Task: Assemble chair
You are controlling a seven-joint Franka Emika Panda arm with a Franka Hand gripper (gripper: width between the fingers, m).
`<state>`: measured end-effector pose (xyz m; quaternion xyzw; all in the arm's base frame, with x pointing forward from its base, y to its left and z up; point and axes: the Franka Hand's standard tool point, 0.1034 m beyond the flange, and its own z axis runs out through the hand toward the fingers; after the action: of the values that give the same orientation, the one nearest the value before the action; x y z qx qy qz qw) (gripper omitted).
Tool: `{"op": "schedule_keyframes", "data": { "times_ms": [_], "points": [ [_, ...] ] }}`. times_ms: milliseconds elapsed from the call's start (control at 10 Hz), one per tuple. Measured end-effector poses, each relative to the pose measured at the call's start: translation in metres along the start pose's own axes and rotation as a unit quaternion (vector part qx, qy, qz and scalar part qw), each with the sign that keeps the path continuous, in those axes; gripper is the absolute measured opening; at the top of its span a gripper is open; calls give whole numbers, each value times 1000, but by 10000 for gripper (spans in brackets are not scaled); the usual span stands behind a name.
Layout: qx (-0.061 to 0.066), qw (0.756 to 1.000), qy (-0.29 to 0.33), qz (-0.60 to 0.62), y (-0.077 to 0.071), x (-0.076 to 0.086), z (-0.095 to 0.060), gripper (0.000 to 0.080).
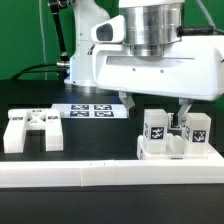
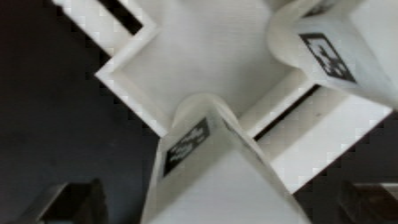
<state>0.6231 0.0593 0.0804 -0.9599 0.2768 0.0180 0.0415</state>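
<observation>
The partly built chair (image 1: 172, 146) stands at the exterior view's right, a white blocky base with two upright tagged legs (image 1: 157, 126) (image 1: 197, 128). My gripper (image 1: 156, 110) hangs over it, open, with its dark fingers (image 1: 183, 114) straddling the nearer leg. In the wrist view that tagged leg (image 2: 199, 150) rises between the two fingers (image 2: 71, 202), with dark gaps on both sides, so nothing is gripped. The second tagged leg (image 2: 331, 52) and the white panel (image 2: 175, 62) below show beyond it. A loose white chair piece (image 1: 30, 130) with a cross-shaped top lies at the exterior view's left.
The marker board (image 1: 95, 110) lies flat on the black table behind the parts. A long white border frame (image 1: 100, 176) runs along the front. The arm's large white body fills the upper middle of the exterior view.
</observation>
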Motion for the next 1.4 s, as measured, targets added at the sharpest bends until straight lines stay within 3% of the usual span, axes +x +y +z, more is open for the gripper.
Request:
{"op": "schedule_keyframes", "data": {
  "times_ms": [300,600,800,900,1000,1200,1400],
  "points": [
    [0,989,8,-147,0,3,0,649],
    [-9,973,12,-228,1,4,0,649],
    [-9,974,12,-226,1,4,0,385],
    [-9,974,12,-224,1,4,0,385],
    [-9,977,12,-214,1,4,0,289],
    [-8,985,12,-174,1,4,0,289],
    [-4,999,12,-47,2,4,0,289]
  ]
}}
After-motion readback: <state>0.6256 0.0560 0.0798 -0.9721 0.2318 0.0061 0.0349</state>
